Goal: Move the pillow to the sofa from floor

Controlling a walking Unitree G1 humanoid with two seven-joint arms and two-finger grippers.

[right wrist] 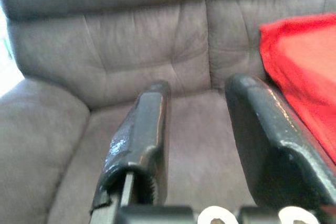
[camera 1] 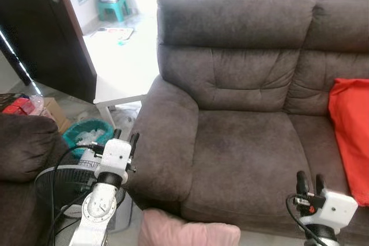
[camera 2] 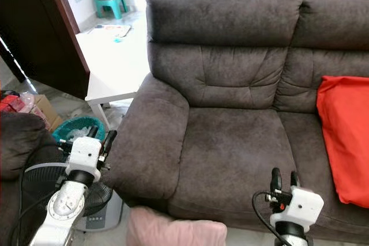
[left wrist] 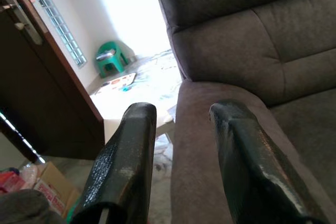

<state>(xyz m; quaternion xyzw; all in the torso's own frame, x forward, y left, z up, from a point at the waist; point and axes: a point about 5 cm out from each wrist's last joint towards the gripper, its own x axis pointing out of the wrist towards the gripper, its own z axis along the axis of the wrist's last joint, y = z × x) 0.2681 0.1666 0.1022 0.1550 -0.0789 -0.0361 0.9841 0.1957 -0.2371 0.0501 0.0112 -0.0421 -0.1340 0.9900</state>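
Observation:
A pink pillow [camera 1: 190,231] lies on the floor at the foot of the dark grey sofa [camera 1: 248,148], cut off by the lower edge of the eye views. My left gripper [camera 1: 125,137] is raised beside the sofa's left armrest [camera 1: 164,142], open and holding nothing. My right gripper [camera 1: 309,181] hovers open over the front of the seat cushion, also with nothing between its fingers. The pillow sits below and between the two arms. Both grippers point toward the sofa's backrest.
A red cushion [camera 1: 350,136] rests on the sofa's right seat. A white low table [camera 1: 124,67] stands left of the sofa, with a teal basket [camera 1: 86,133] and a fan [camera 1: 63,185] below it. Another dark armchair [camera 1: 23,142] is at the far left, a dark door [camera 1: 49,33] behind.

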